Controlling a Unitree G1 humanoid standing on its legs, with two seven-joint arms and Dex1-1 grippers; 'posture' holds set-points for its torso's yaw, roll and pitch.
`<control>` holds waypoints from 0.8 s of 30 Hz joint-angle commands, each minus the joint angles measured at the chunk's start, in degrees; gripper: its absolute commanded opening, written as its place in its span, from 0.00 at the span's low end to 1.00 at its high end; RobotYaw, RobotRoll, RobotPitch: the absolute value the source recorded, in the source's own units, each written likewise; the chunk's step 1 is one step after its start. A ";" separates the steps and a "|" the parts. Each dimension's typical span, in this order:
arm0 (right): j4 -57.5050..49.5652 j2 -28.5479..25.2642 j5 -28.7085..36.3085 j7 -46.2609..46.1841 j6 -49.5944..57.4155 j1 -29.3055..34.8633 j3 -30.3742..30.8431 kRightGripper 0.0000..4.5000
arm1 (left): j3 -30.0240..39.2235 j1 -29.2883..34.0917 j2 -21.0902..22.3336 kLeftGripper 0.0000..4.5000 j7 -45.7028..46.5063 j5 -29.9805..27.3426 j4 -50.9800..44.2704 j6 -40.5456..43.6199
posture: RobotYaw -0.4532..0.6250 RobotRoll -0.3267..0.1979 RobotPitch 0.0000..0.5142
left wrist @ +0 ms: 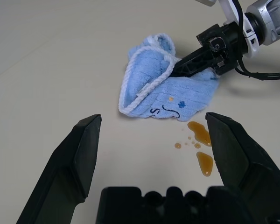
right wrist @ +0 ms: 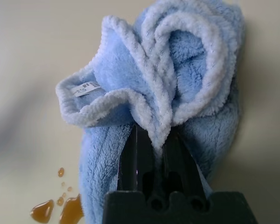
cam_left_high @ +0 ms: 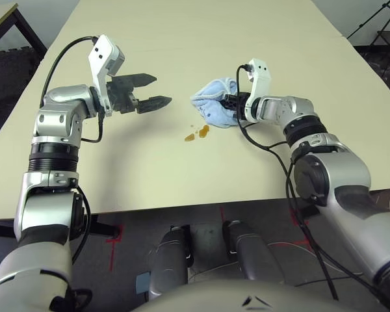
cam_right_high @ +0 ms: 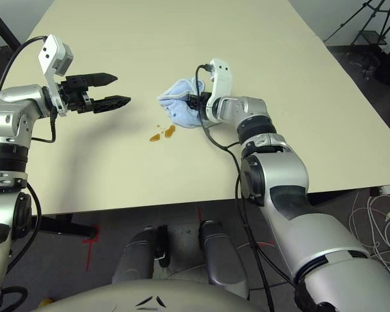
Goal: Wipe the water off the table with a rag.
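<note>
With the right hand [cam_left_high: 229,104] clamped on the bunched rag [cam_left_high: 214,99], best to drag it toward the robot and slightly leftward, since the water [cam_left_high: 197,132] lies just beside the cloth's near edge on the counter [cam_left_high: 182,39], seemingly untouched. Left hand [cam_left_high: 151,91] spread wide, hovering well apart, farther from the drops.

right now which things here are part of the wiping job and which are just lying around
Part of the job:
- rag, bunched, gripped in the right tool
- water, amber drops beside the rag, unwiped
- table

Just about:
- left tool, open, holding nothing
- tripod on the floor past the table's far right corner
</note>
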 commanded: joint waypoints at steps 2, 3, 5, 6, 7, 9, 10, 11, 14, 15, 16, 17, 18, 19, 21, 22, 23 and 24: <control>3.65 -5.11 -1.98 -5.53 -3.40 1.25 -0.62 0.00 | 0.53 0.93 0.73 1.00 -0.33 -0.34 -1.21 0.54 | 0.26 0.62 0.31; 4.03 -6.65 -2.14 -6.03 -3.82 1.25 -0.71 0.00 | 0.56 0.97 0.72 1.00 -0.30 -0.35 -1.22 0.53 | 0.26 0.62 0.31; 4.49 -8.63 -2.36 -5.84 -3.74 1.26 -0.31 0.00 | 0.56 0.99 0.64 1.00 -0.27 -0.32 -1.13 0.46 | 0.25 0.62 0.31; 4.59 -9.26 -2.49 -5.45 -3.48 1.29 -0.01 0.00 | 0.56 0.98 0.58 1.00 -0.26 -0.28 -1.04 0.38 | 0.25 0.62 0.31; 4.61 -9.70 -2.61 -5.04 -3.04 1.31 0.18 0.00 | 0.56 0.96 0.50 1.00 -0.22 -0.25 -0.98 0.33 | 0.25 0.62 0.31; 4.06 -9.95 -2.65 -3.05 -0.30 1.36 0.84 0.00 | 0.53 0.84 0.27 1.00 -0.15 -0.15 -0.68 0.14 | 0.25 0.62 0.31; 3.59 -9.78 -2.55 -1.94 1.44 1.41 1.11 0.00 | 0.51 0.77 0.16 1.00 -0.12 -0.11 -0.53 0.06 | 0.24 0.62 0.31; 2.84 -9.35 -2.32 -0.92 3.51 1.53 1.39 0.00 | 0.48 0.70 0.04 1.00 -0.09 -0.08 -0.37 -0.03 | 0.24 0.62 0.31; -0.01 -7.65 -1.45 0.62 8.79 2.21 1.65 0.00 | 0.42 0.54 -0.23 1.00 -0.04 0.03 0.00 -0.23 | 0.24 0.62 0.31; -1.32 -6.95 -1.13 0.76 10.45 2.62 1.62 0.00 | 0.41 0.50 -0.30 1.00 -0.03 0.05 0.08 -0.28 | 0.23 0.62 0.32; -2.93 -6.00 -0.77 0.83 12.17 3.14 1.65 0.00 | 0.40 0.44 -0.37 1.00 -0.03 0.07 0.22 -0.33 | 0.23 0.62 0.32; -4.64 -5.10 -0.50 0.73 13.63 3.72 1.70 0.00 | 0.38 0.39 -0.41 1.00 -0.03 0.10 0.35 -0.38 | 0.23 0.62 0.32; -6.48 -4.01 -0.26 0.51 15.00 4.38 1.87 0.00 | 0.38 0.33 -0.44 1.00 -0.04 0.13 0.50 -0.46 | 0.23 0.62 0.32; -8.23 -3.00 -0.09 0.24 16.15 5.04 2.03 0.00 | 0.39 0.28 -0.46 1.00 -0.07 0.17 0.64 -0.54 | 0.23 0.62 0.32; -11.46 -0.79 0.27 -1.03 18.11 6.18 1.85 0.00 | 0.40 0.17 -0.51 1.00 -0.02 0.22 0.83 -0.62 | 0.23 0.62 0.32; -12.74 0.37 0.50 -1.79 19.00 6.59 1.60 0.00 | 0.42 0.13 -0.54 1.00 0.01 0.22 0.91 -0.65 | 0.23 0.62 0.32; -13.86 1.37 0.71 -2.47 19.73 6.94 1.40 0.00 | 0.44 0.10 -0.54 1.00 0.03 0.22 0.96 -0.68 | 0.23 0.62 0.32; -14.92 2.43 0.93 -3.12 20.51 7.30 1.27 0.00 | 0.48 0.12 -0.53 1.00 0.04 0.21 0.96 -0.70 | 0.24 0.62 0.32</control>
